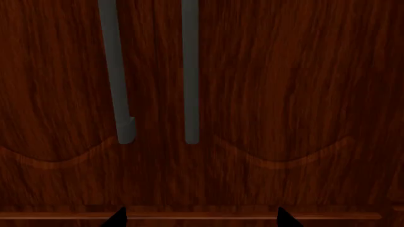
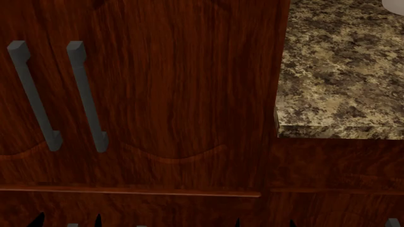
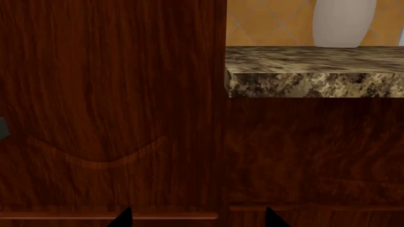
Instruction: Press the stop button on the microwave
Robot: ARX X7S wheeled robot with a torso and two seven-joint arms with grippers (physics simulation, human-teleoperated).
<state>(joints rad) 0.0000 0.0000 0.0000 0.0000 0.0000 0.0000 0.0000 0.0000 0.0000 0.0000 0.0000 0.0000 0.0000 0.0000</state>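
The microwave and its stop button are out of view in all three views. My left gripper is open, its two dark fingertips set wide apart with nothing between them, facing a tall dark wooden cabinet door. The right gripper is also open and empty, pointing at the same cabinet front near its right edge. In the head view only the fingertips of the left gripper and the right gripper peek in at the lower edge.
Two grey vertical bar handles are mounted on the cabinet doors. To the right a speckled granite counter juts out, with a white object standing on it before an orange tiled wall. Lower wooden cabinet fronts sit under the counter.
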